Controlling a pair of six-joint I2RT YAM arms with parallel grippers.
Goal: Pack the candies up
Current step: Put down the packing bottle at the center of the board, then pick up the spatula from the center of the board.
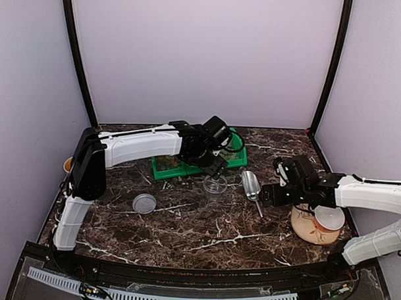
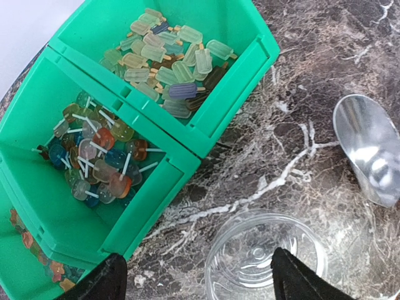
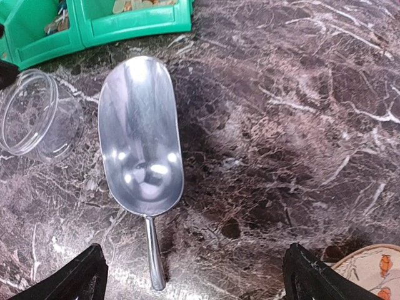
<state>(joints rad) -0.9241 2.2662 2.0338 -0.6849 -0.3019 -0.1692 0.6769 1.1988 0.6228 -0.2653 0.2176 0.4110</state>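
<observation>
Inspection from the remote station, task: pack the candies.

The candies (image 2: 100, 156) lie in the compartments of the green bin (image 2: 187, 140) at the far side of the table (image 3: 281, 94). None are in the clear jar (image 2: 262, 256), which stands empty just in front of the bin.

The left end effector (image 2: 197, 262) hangs over the jar with its fingers spread wide and nothing gripped. The jar sits off-centre, toward one finger. The right end effector (image 3: 194, 256) is also fully spread and empty.

The relation that matters is the metal scoop (image 3: 140, 131). It lies flat on the table, bowl up and empty. Its long axis runs away from the right end effector, bowl toward the bin, and its thin handle points back between the right fingers. The right arm is clearly the nearer one, so I judge a descent onto the handle to be the coming move.

I can read no brand, label or writing anywhere.
</observation>
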